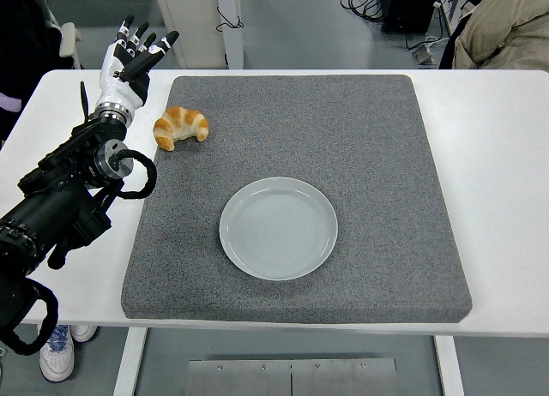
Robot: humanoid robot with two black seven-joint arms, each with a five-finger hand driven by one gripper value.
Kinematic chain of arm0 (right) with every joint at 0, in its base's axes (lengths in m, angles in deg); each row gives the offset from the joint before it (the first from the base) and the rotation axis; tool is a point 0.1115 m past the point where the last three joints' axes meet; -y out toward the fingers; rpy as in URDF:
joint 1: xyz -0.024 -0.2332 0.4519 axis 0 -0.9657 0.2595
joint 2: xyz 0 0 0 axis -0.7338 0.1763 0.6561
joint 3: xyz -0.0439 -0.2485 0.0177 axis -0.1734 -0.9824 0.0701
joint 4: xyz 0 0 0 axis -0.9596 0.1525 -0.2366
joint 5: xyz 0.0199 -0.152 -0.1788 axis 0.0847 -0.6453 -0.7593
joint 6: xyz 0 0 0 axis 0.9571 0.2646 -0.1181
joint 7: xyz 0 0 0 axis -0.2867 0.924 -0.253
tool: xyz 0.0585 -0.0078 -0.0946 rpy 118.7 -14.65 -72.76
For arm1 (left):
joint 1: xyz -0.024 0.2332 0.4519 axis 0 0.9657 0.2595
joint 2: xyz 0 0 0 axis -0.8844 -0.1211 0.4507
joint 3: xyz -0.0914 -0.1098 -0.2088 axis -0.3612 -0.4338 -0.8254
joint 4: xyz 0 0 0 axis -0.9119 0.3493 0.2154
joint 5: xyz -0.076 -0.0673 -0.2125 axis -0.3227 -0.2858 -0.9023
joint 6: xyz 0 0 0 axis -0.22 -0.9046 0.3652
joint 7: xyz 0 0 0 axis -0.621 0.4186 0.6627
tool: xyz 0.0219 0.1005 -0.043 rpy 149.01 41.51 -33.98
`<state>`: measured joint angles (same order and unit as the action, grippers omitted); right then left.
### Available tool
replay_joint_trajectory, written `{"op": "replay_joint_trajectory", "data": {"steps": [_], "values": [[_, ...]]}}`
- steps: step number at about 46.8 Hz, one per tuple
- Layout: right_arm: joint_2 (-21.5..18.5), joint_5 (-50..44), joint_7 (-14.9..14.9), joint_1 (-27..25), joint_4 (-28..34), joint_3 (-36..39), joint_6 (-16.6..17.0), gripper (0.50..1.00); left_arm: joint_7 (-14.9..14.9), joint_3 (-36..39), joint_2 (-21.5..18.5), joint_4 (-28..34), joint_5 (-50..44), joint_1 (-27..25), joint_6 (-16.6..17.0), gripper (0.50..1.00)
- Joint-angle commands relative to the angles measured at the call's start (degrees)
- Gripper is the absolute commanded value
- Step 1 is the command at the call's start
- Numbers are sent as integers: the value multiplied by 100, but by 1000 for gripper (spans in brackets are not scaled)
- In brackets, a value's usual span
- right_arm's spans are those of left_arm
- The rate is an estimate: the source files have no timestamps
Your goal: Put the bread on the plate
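A golden croissant lies on the grey mat near its far left corner. A pale round plate sits empty in the mat's near middle. My left hand is raised over the table's far left, just left of and beyond the croissant, fingers spread and holding nothing. It does not touch the croissant. The right arm is out of view.
The white table extends around the mat. A person in dark clothing stands at the far left, and a beige sleeve shows at the top right. Cables and a black box lie on the floor behind.
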<state>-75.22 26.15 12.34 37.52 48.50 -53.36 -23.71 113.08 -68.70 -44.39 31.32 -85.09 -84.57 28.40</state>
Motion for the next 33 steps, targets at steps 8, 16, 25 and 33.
{"op": "replay_joint_trajectory", "data": {"steps": [8,16,25,33], "values": [[0,0,0,0,0,1,1,1000,-62,72,-69,-23,79,-55,-165,971],[0,0,0,0,0,1,1,1000,-238,283,-201,-15,123,-116,-24,969],[0,0,0,0,0,1,1,1000,-317,573,-324,-15,579,-187,169,965],[0,0,0,0,0,1,1,1000,-747,573,-438,-32,1238,-345,459,928]]}}
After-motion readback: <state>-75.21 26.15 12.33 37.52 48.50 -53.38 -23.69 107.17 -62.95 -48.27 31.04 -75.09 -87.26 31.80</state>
